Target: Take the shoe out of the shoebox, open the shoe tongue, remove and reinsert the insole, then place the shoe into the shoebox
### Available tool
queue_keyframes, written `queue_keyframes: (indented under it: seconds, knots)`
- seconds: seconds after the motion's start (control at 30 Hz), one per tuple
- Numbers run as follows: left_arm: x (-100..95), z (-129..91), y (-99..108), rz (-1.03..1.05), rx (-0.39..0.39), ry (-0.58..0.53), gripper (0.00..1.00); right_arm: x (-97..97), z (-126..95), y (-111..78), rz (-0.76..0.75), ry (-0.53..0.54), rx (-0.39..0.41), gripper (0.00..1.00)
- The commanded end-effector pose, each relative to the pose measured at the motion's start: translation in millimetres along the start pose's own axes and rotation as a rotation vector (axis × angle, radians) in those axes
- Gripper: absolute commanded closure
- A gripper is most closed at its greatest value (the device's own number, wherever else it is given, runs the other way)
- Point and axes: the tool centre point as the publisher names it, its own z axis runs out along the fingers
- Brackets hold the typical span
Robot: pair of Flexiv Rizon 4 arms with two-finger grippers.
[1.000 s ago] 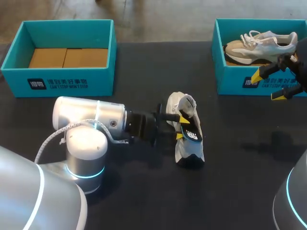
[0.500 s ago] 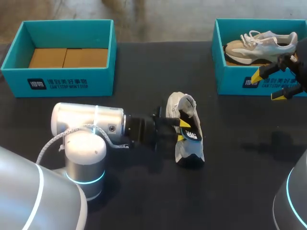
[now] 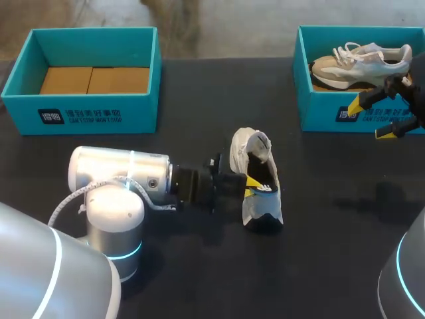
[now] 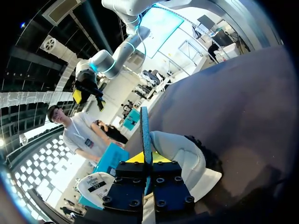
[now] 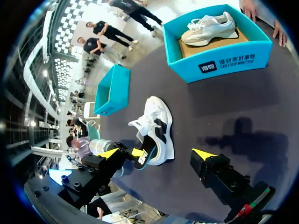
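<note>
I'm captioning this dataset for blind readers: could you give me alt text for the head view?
The left gripper is shut on the insole sticking partly out of a white shoe at mid-table. The right gripper hangs open in front of the right shoebox, which holds a second shoe; the left shoebox holds no shoe.

On the black counter (image 3: 319,266) a white and grey shoe (image 3: 260,207) lies in the middle, toe toward the far edge, with a dark insole (image 3: 264,174) sticking up from its opening. The left arm (image 3: 119,176) comes in level from the left, and the yellow tips of the left pincer (image 3: 249,186) sit at that insole. At the far left stands a teal shoebox (image 3: 93,116); a second shoebox (image 3: 325,116) at the far right holds a beige shoe (image 3: 358,63), and the right pincer (image 3: 372,119) hangs in front of it, fingers spread.
</note>
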Motion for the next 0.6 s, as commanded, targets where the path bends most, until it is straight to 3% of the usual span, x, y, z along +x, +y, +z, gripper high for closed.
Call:
queue_keyframes:
  seconds: [0.03, 0.6]
  knots:
    - [0.4, 5, 6, 0.008, 0.002, -0.001, 1.00, 0.6, 0, -0.5, 0.002, -0.004, -0.001, 0.00]
    - [-6.4, 5, 37, 0.054, -0.067, 0.027, 1.00, 0.6, 0, -0.5, 0.002, -0.004, -0.001, 0.00]
